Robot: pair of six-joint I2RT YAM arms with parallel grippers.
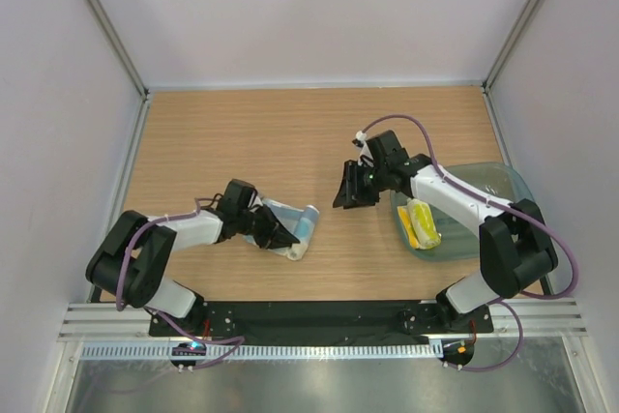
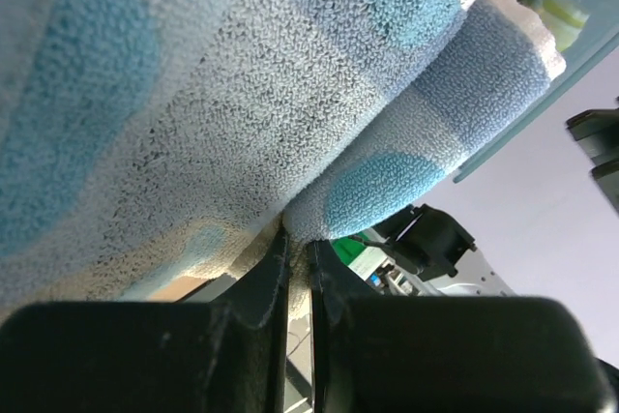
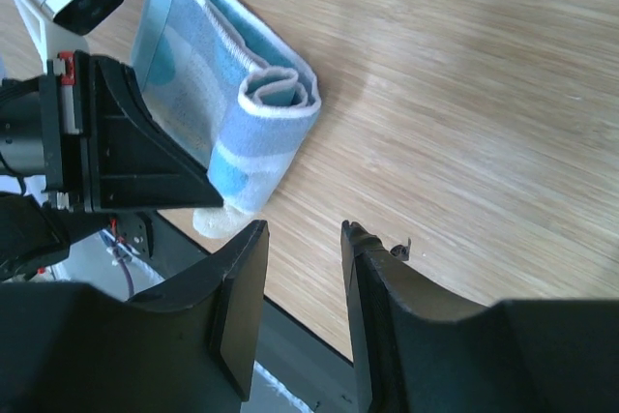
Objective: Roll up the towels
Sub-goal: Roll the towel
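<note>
- From above, I see the left gripper [image 1: 274, 231] clenched on the light blue spotted cloth towel [image 1: 298, 224], which lies partly rolled on the wooden table [image 1: 242, 132]. The yellow towel with green print [image 1: 423, 224] sits in the clear bluish plastic tub [image 1: 503, 181].
- My left wrist view shows that grip pinching a fold of blue terry.
- My right wrist view shows the right gripper [image 3: 302, 234] released and empty, over bare wood near the blue roll.
</note>
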